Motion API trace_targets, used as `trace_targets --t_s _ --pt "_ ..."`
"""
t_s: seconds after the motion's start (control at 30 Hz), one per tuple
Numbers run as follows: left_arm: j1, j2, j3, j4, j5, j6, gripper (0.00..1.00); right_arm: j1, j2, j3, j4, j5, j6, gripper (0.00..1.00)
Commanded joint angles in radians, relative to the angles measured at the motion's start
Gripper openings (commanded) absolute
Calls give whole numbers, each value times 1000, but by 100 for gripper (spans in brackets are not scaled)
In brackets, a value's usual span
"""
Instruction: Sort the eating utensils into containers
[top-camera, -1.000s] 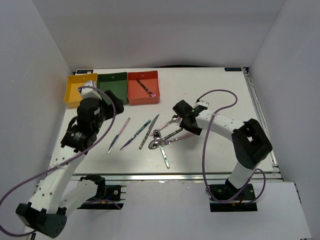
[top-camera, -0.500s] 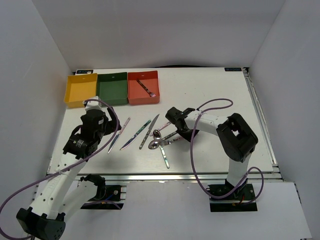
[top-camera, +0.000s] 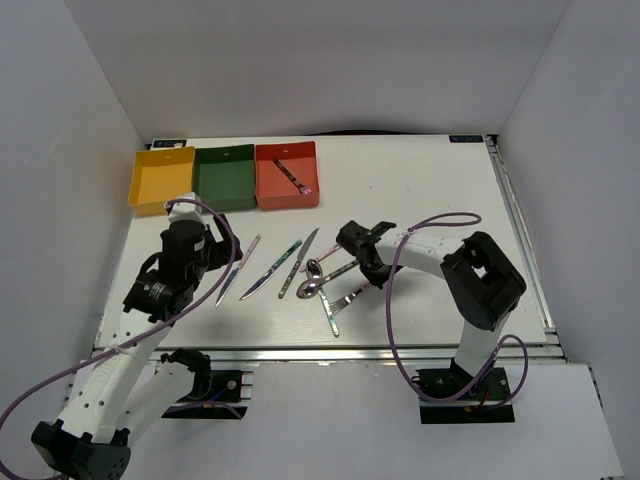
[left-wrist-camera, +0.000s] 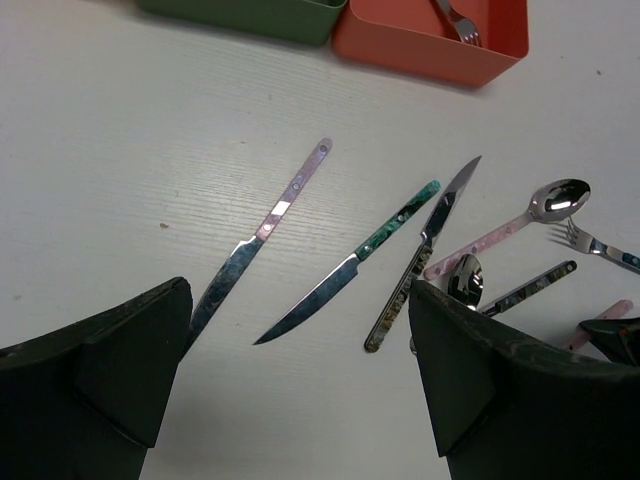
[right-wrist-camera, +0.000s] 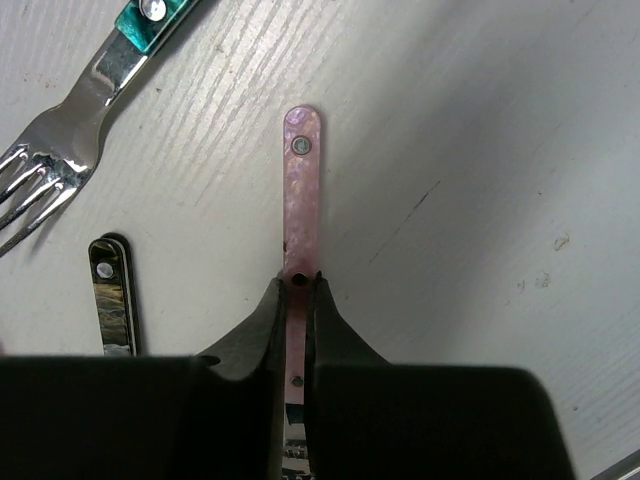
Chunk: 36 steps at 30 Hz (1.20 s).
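Now right tool (right-wrist-camera: 297, 288) pinched onto pink handle (right-wrist-camera: 302, 190), previously wide

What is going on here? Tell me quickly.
The right gripper is shut on the pink handle of a utensil lying on the table. The left gripper hangs open above three knives. One fork lies in the red bin; the other utensils are not yet sorted.

Left arm (top-camera: 108, 372) and right arm (top-camera: 425, 256): white links, black joint housings, purple cable (top-camera: 389, 318) looping along each. Black bases (top-camera: 462, 386) at near edge. Left gripper (left-wrist-camera: 298, 300) dark, with blocky wedge fingers.
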Motion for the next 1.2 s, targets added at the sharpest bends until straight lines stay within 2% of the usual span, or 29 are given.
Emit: trace_targets --t_s 0.0,0.07,0.17,0.23,0.27,0.33,0.37,0.43,0.47,0.53,0.67,0.77,0.87,0.9,0.93,1.1,1.13,1.17 --pt "-4 -16 -6 27 60 21 98 6 -2 -19 -60 -41 74 0" --pt "-4 -10 1 35 116 34 98 8 -29 -15 -59 -35 56 0" --pt "-4 21 1 108 398 20 98 44 -100 8 -42 23 -25 0" --pt "-17 57 -40 237 623 -27 98 98 -175 18 53 70 -188 0" --pt "-58 67 -58 292 664 -81 98 117 -199 15 102 77 -256 0" --pt "-133 99 -97 410 654 -110 98 146 -282 -4 220 42 -437 0" --pt "-215 113 -106 438 638 -124 98 150 -313 -16 257 29 -484 0" --pt "-282 172 -129 524 618 -143 98 161 -408 -44 334 -26 -595 0" --pt "-335 194 -135 554 611 -159 98 163 -434 -71 413 -49 -622 0" --pt "-380 258 -144 622 595 -172 98 173 -500 -88 464 -87 -668 0" --pt "-457 326 -143 708 565 -195 95 206 -539 -55 446 -68 -703 0" --pt "-475 366 -123 745 551 -199 91 233 -543 -39 437 -72 -722 0" --pt "-478 398 -103 742 534 -193 76 256 -546 -33 441 -74 -725 0" --pt "-478 413 -96 742 528 -192 60 261 -549 -35 452 -77 -730 0" --pt "-478 418 -91 742 517 -190 53 265 -551 -36 458 -78 -737 0" --pt "-478 455 -69 714 497 -166 28 275 -562 -38 466 -94 -736 0" --pt "-478 461 -66 713 486 -164 14 275 -566 -44 472 -98 -739 0" --pt "-478 463 -66 711 479 -163 5 275 -569 -45 478 -98 -740 0"
